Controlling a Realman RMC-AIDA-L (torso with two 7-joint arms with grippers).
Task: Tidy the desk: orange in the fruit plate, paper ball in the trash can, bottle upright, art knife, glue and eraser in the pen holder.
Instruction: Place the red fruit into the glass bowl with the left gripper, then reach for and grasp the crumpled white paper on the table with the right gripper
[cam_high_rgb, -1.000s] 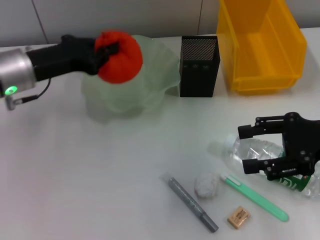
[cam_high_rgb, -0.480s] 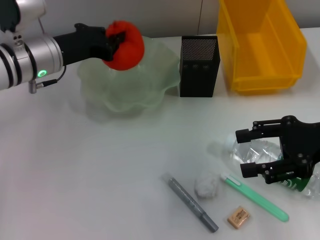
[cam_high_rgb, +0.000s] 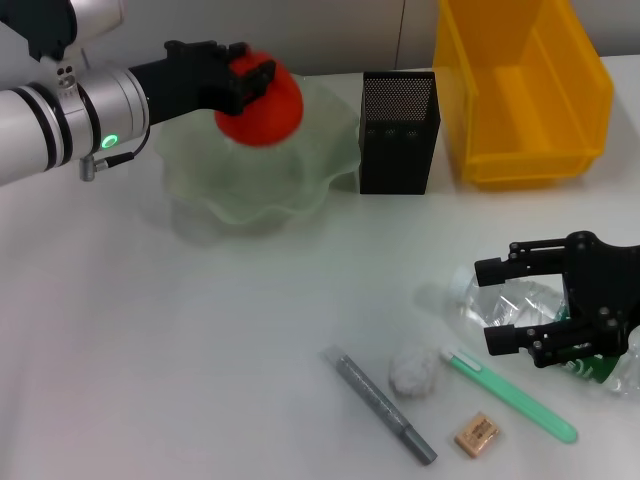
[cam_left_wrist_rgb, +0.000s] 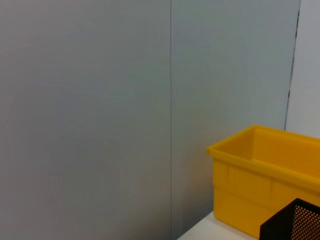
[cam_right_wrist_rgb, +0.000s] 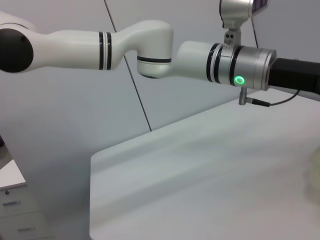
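Note:
In the head view my left gripper is shut on the red-orange orange and holds it over the pale-green fruit plate at the back left. My right gripper is open above the clear bottle, which lies on its side at the right front. A white paper ball, a grey glue stick, a green art knife and a tan eraser lie at the front. The black mesh pen holder and the yellow trash can stand at the back.
The left wrist view shows a grey wall, part of the trash can and a corner of the pen holder. The right wrist view shows my left arm above the white table.
My left gripper has carried the orange to the right, farther over the fruit plate. My right gripper has stayed still over the bottle.

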